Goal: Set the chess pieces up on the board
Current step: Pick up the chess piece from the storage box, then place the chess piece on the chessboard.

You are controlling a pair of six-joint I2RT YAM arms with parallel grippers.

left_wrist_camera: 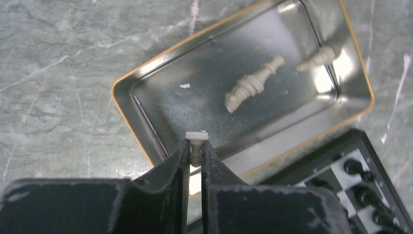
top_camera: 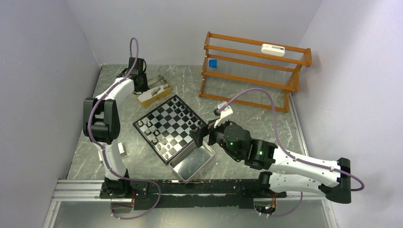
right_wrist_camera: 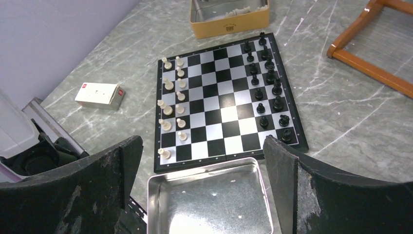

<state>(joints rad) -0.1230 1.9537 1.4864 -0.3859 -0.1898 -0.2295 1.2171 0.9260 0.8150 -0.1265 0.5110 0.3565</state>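
The board [top_camera: 171, 128] lies mid-table and also shows in the right wrist view [right_wrist_camera: 226, 100]. Cream pieces [right_wrist_camera: 170, 105] stand along its left side there and black pieces [right_wrist_camera: 268, 83] along its right side. My left gripper [left_wrist_camera: 196, 146] is shut on a small cream piece [left_wrist_camera: 197, 139] and holds it over the gold-rimmed box [left_wrist_camera: 131, 117]. Two more cream pieces [left_wrist_camera: 253, 85] lie on the box floor. My left gripper [top_camera: 141, 81] is at the far left of the top view. My right gripper [right_wrist_camera: 202, 151] is open and empty, above the shiny metal tray [right_wrist_camera: 209, 200] at the board's near edge.
The gold box [top_camera: 154, 90] sits near the board's far-left corner. The metal tray [top_camera: 192, 161] sits against the board's near side. A wooden rack [top_camera: 254, 69] stands at the back right. A small white box [right_wrist_camera: 100, 95] lies left of the board.
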